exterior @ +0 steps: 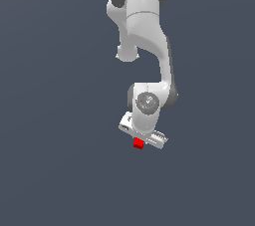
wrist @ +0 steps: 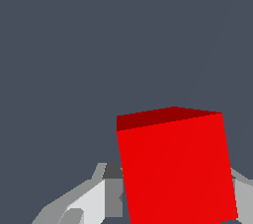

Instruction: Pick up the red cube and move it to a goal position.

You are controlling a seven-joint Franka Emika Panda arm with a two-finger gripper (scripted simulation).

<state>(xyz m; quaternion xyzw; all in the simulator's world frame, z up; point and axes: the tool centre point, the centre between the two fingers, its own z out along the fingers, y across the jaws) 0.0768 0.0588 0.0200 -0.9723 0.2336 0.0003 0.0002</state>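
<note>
The red cube point(exterior: 138, 143) is a tiny bright red block right under the white gripper point(exterior: 143, 139), at the lower end of the arm. In the wrist view the red cube point(wrist: 175, 166) fills the space between the two fingers, slightly tilted. One grey finger point(wrist: 113, 191) presses against one side of it, and the other finger point(wrist: 243, 193) shows at the opposite side. The gripper is shut on the cube. No goal marker shows in either view.
The white arm point(exterior: 144, 31) reaches down from the top of the exterior view. Everything around it is a plain dark grey-blue surface point(exterior: 55, 120), and no other objects show.
</note>
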